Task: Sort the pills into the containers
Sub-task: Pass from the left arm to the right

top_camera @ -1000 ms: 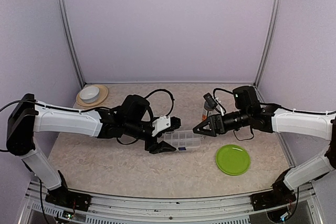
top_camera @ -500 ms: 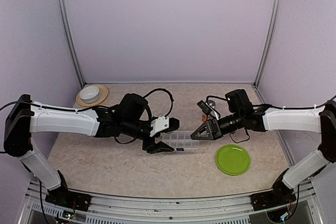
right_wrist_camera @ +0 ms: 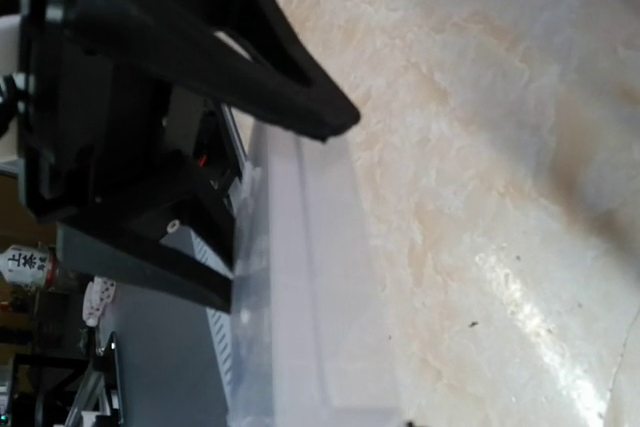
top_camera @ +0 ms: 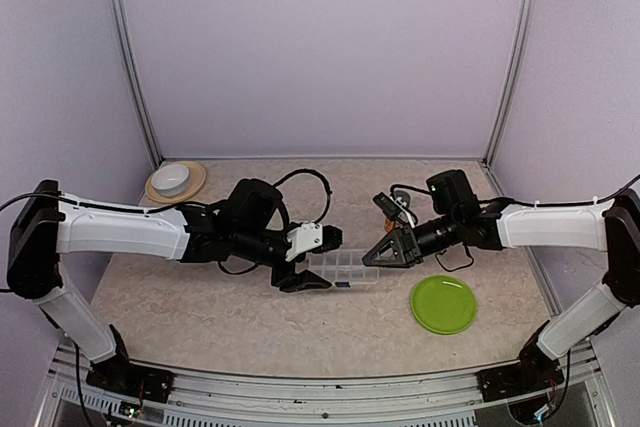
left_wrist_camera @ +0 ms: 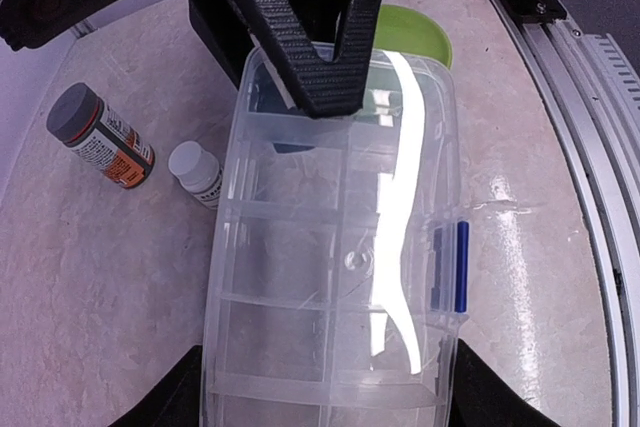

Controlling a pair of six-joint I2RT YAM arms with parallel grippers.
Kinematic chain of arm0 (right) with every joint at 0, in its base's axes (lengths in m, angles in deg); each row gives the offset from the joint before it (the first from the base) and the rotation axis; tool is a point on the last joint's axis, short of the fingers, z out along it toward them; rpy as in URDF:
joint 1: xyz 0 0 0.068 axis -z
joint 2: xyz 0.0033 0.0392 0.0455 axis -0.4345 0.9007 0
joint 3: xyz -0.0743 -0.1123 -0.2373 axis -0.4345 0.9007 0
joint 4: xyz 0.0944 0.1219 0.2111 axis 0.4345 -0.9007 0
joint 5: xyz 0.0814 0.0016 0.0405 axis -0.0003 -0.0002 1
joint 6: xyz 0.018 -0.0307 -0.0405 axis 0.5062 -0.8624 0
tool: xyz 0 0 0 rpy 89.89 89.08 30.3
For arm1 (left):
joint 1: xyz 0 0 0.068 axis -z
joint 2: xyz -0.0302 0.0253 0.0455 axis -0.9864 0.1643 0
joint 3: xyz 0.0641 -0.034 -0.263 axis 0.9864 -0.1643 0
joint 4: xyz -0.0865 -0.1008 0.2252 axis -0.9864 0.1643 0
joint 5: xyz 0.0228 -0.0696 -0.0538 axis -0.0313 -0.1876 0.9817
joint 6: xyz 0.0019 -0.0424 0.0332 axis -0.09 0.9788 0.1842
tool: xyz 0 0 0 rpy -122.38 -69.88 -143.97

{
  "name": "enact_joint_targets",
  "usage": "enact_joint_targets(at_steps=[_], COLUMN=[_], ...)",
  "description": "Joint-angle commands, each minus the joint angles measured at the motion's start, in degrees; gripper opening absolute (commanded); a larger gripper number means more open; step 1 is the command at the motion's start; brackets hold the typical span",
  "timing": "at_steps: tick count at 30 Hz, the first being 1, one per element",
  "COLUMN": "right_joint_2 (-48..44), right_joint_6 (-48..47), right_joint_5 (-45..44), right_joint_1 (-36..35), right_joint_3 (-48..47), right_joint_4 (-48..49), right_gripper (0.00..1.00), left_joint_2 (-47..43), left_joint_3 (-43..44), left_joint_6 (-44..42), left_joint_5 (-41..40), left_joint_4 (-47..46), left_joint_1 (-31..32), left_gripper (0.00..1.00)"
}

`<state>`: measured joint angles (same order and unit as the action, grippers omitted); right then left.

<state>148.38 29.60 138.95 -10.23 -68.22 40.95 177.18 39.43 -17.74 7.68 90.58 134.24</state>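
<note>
- Sitting in the far left corner of the table (top_camera: 200, 302), a white bowl (top_camera: 172, 177) rests on a tan plate (top_camera: 152, 190), well apart from everything else.
- The left gripper (top_camera: 327, 261) reaches in at mid-table. Its fingers (left_wrist_camera: 165, 407) straddle one end of the clear box (top_camera: 352, 267) and look pressed against both long sides, gripping it.
- The clear box lies flat between the two grippers, split into compartments. Glare streaks its top, and I cannot pick out any pills inside.
- The right gripper (top_camera: 368, 257) has its tips at the box's other end. The jaws stand partly apart around the edge, but I cannot tell whether they pinch it.
- A green plate (top_camera: 443, 304) lies near the box, toward the right arm's base.
- The left wrist camera shows the blue latch (left_wrist_camera: 460, 267) on the box's side. It also shows a grey-capped bottle (left_wrist_camera: 100, 137) and a small white bottle (left_wrist_camera: 195, 169) just beside the opposite side.
- The right wrist camera gives a blurred close-up of the box's edge.
</note>
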Motion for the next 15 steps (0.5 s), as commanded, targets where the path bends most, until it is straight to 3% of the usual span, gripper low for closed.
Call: enact_joint_targets(at_steps=[1,4,11,12,14,15], right_joint_2=[0.9,1.2,1.8,1.8,1.5,1.2], right_joint_6=[0.4,1.0,3.1,3.4,4.0,4.3], right_joint_5=[2.6,3.0,4.2,4.2,4.0,3.5], right_joint_1=[-0.8,-0.8,-0.9,-0.9,-0.9,-0.9], right_joint_3=[-1.1,-1.1,-0.7,-0.8,-1.0,-1.1], right_joint_4=[1.4,2.4,5.0,5.3,6.0,6.2], right_gripper=[0.3,0.24,0.07,0.06,0.04,0.04], left_joint_2=[-1.1,-1.0,-1.6,-1.7,-1.9,-2.2], left_joint_3=[-0.3,-0.4,-1.5,-1.7,-2.2,-2.5], left_joint_6=[-0.4,-0.4,0.1,0.2,0.7,1.2], left_joint_5=[-1.6,-2.3,-4.3,-4.3,-4.6,-4.6], left_joint_4=[-0.9,-1.1,-2.6,-2.8,-3.7,-4.5], left_joint_1=[0.7,1.0,1.2,1.2,1.2,1.2], left_gripper=[0.53,0.54,0.71,0.74,0.94,0.98])
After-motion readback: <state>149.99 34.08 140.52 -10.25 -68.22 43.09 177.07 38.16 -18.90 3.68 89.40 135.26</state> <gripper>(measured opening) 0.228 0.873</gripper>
